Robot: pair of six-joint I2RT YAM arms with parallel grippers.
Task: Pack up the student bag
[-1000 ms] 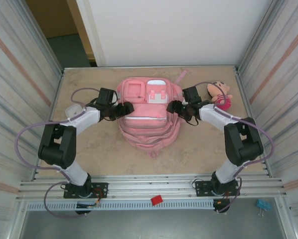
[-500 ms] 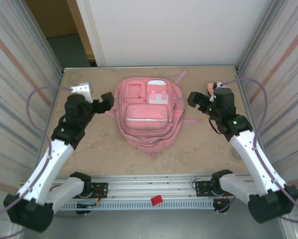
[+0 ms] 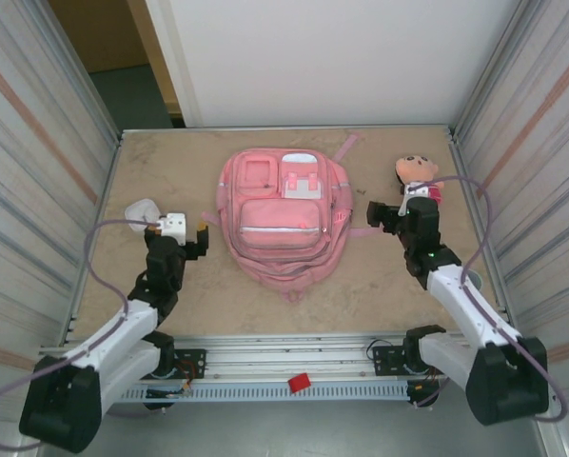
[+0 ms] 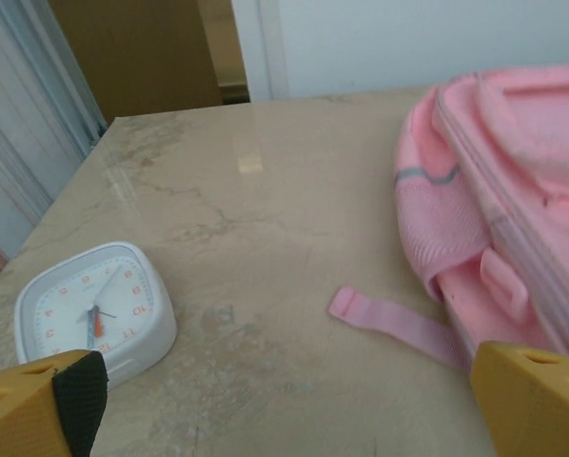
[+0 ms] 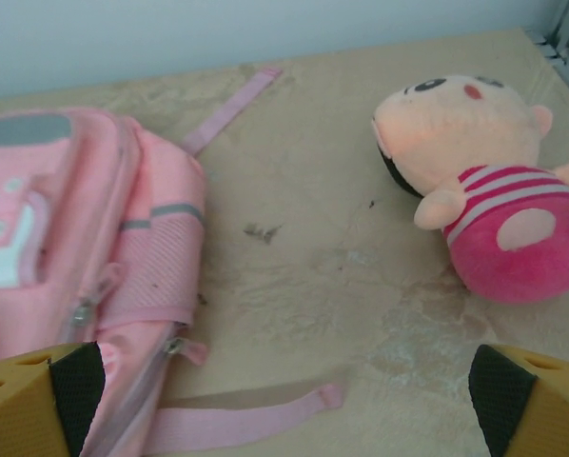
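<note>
Left gripper and right gripper both spread, empty: best unzip the bag before fetching the doll at its two o'clock.

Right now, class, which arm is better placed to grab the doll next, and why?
Probably right: the open right end effector faces the doll on its side of the student bag; the left end effector sits across the bag.

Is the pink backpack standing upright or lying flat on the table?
Lying flat. The backpack rests on its back on the table, front pockets facing up, with loose straps spread beside it.
</note>
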